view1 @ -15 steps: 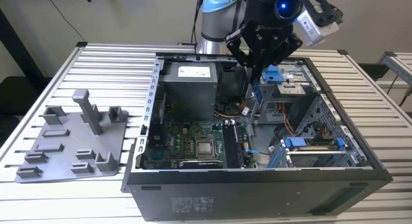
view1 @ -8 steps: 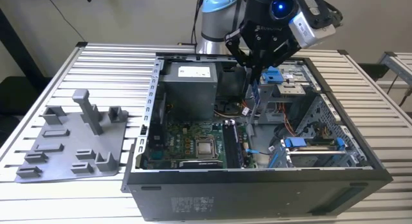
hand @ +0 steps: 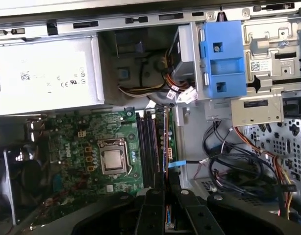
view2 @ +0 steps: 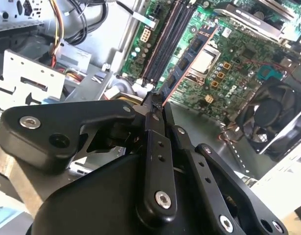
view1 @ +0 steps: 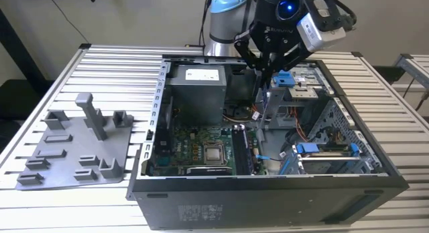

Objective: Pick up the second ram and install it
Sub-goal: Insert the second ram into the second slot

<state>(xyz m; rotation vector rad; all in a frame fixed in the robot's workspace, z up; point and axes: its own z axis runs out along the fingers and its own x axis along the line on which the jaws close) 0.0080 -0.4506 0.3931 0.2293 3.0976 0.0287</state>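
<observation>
Pincer clenched, fingertips pinched on one end of the second ram. The stick ran straight out from the tips towards the board below, seen nearly edge-on in the first wrist view only. In the exterior view the pincer hung above the open top of the computer case, and the stick's free end appeared to be short of the board; contact could not be confirmed.

Handling, judged:
- Light, thin and stiff board with a row of black chips on its face.
- Fragile: it would not take bending or twisting, and its contact edge should stay untouched.
- The flat faces offer little grip, so a slip or tilt in the fingers is the likely risk.
- Best held across the faces near the upper edge, leaving the contact edge free.

Directly below the pincer were the dark memory slots, parallel to the stick. Just beside them on the motherboard was the processor socket.

Also in the case:
- power supply
- fan
- loose cables to one side
- blue drive clip on the metal cage

Outside the case, well apart from the pincer, the grey fixture lay on the slatted table.
</observation>
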